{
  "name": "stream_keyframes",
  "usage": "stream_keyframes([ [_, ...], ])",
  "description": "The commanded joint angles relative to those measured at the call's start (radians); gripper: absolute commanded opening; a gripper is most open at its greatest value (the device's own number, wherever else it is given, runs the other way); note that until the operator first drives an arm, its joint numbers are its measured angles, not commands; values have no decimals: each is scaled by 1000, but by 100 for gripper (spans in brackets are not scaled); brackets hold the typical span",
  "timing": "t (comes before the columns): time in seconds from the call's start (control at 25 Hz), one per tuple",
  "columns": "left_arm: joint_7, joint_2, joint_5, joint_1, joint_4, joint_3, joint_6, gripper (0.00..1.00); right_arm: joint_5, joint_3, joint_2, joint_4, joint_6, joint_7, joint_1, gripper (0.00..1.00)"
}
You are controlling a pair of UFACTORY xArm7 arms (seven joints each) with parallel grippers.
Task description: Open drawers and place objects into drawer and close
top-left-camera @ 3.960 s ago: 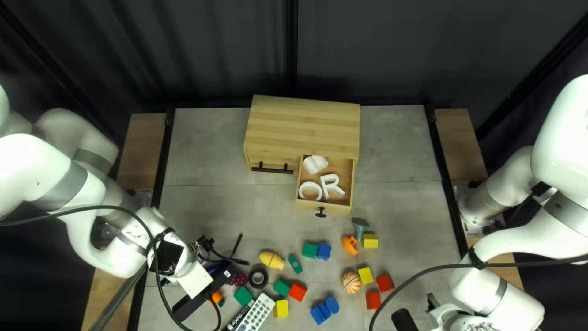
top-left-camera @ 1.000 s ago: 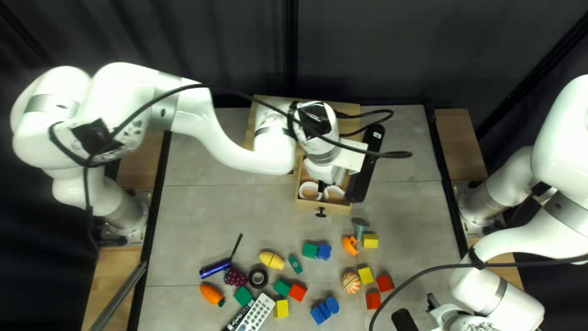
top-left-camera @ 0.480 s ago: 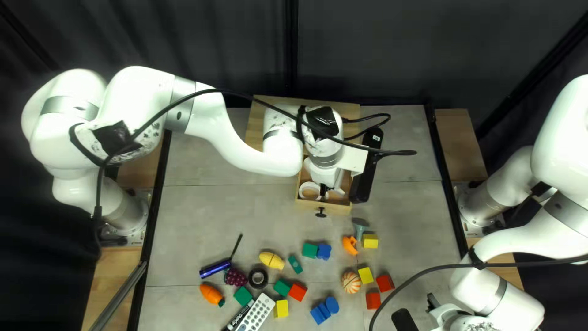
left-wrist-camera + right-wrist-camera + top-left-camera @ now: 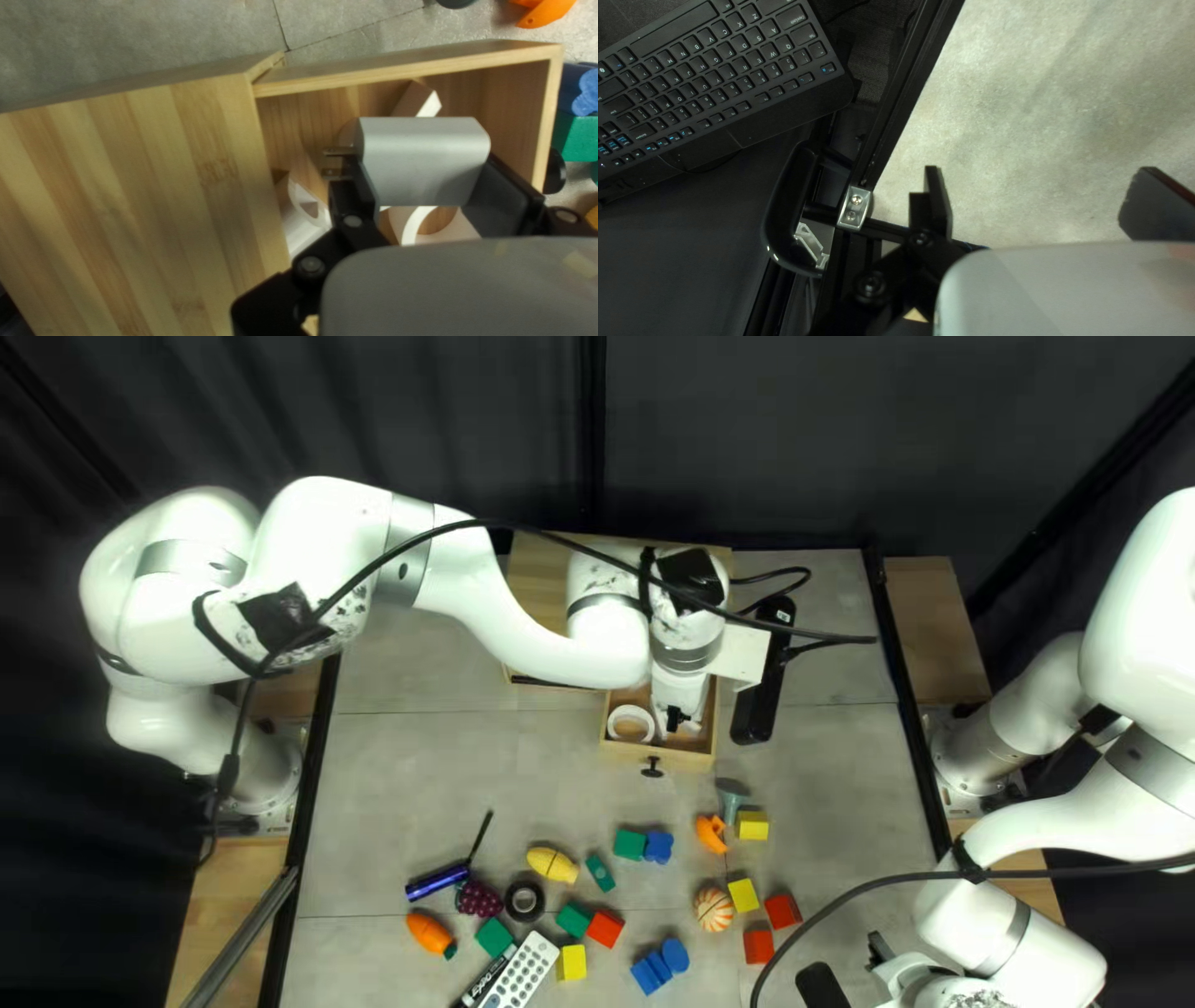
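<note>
one drawer (image 4: pixel 691 759) of the little cabinet (image 4: pixel 156 186) stands pulled out, so the opening part of the job is done there. the front with the bar handle (image 4: pixel 538 682) looks shut. inside the open drawer lie three white pieces, one of them a white ring (image 4: pixel 408 225), and the left gripper (image 4: pixel 418 163) is closed on a plug adapter (image 4: pixel 423 158), held over them within the drawer walls. i can't tell whether it touches the bottom. what's left, i'd say, is letting the adapter go, lifting clear and pushing the drawer home by its round knob (image 4: pixel 652 768). whether the toy carrot (image 4: pixel 428 933), the striped ball (image 4: pixel 713 910) and the remote control (image 4: pixel 529 965) out on the table (image 4: pixel 423 772) are meant to go in too, i couldn't say. the right gripper (image 4: pixel 1042 193) has its fingers wide apart with nothing between them, well away from the work.

the cabinet is pale wood in long honey-brown strips, with square edges. the adapter is a smooth grey block, rounded at the corners, with two thin metal prongs. the white pieces look plain and thick-walled, curved here, straight there. the table is grey, mottled like stone.
</note>
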Motion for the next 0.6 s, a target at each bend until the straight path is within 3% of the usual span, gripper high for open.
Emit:
stream_keyframes([
  [0.04,11,3,6,7,10,6,9,74,0,0,0,0,0,0,0,100],
  [0.2,14,-9,11,10,-2,9,10,98,0,0,0,0,0,0,0,100],
  [0.28,9,-20,16,4,-12,8,12,100,0,0,0,0,0,0,0,100],
  [0.32,6,-24,18,1,-16,8,13,96,0,0,0,0,0,0,0,100],
  [0.36,1,-35,23,-3,-25,8,14,41,0,0,0,0,0,0,0,100],
  [0.4,-4,-49,28,-7,-36,8,16,0,0,0,0,0,0,0,0,100],
  [0.52,-16,-95,37,-18,-73,4,21,0,0,0,0,0,0,0,0,100],
  [0.56,-26,-120,41,-24,-100,1,19,7,0,0,0,0,0,0,0,100],
  [0.6,-32,-134,42,-28,-115,-1,16,7,0,0,0,0,0,0,0,100],
])
